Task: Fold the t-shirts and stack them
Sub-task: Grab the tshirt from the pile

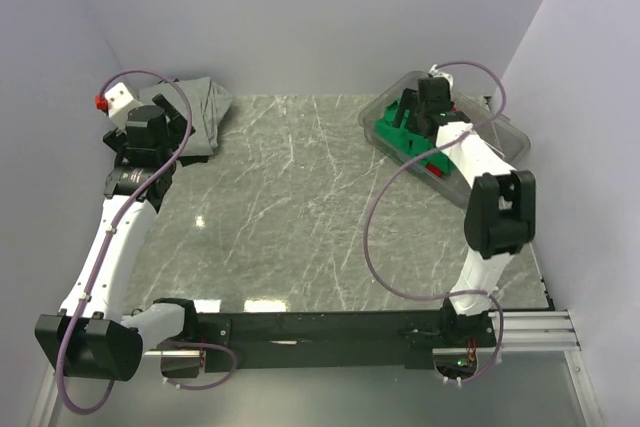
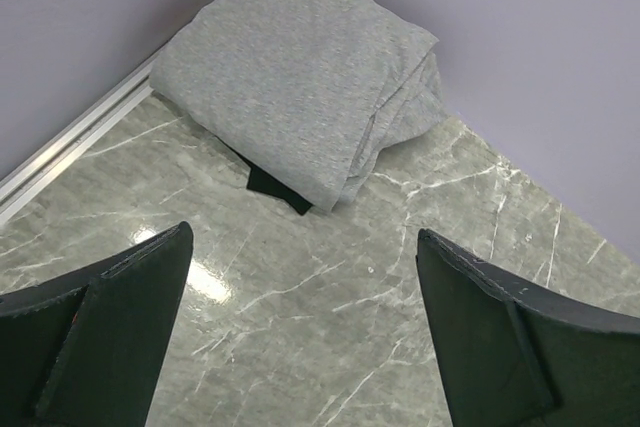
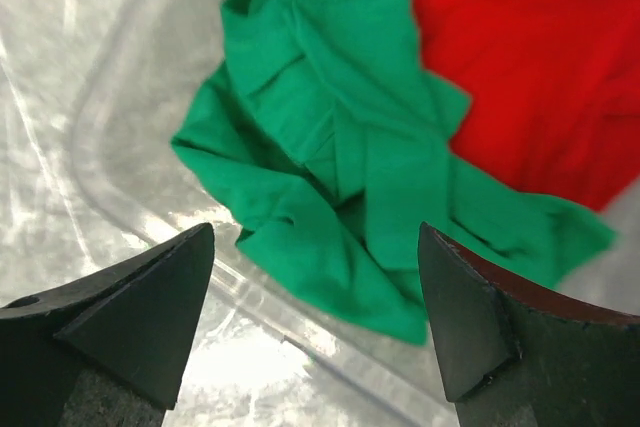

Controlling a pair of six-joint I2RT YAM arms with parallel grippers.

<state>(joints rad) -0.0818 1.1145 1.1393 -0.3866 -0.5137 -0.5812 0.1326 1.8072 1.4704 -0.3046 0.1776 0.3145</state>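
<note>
A grey t-shirt (image 2: 300,77) lies folded in the far left corner of the table, seen from above as a grey bundle (image 1: 208,107). My left gripper (image 2: 305,267) hangs open just in front of it, nothing between its fingers. In the clear bin at the far right lie a crumpled green t-shirt (image 3: 340,177) and a red t-shirt (image 3: 540,57) beside it. My right gripper (image 3: 315,267) hovers open right over the green shirt's near edge and the bin's rim. In the top view the right gripper (image 1: 425,117) sits over the green cloth (image 1: 392,132).
The clear plastic bin (image 1: 510,137) stands at the table's far right by the wall. A small black patch (image 2: 278,187) pokes out under the grey shirt. Walls close in on the left, back and right. A metal rail (image 2: 70,147) runs along the left wall.
</note>
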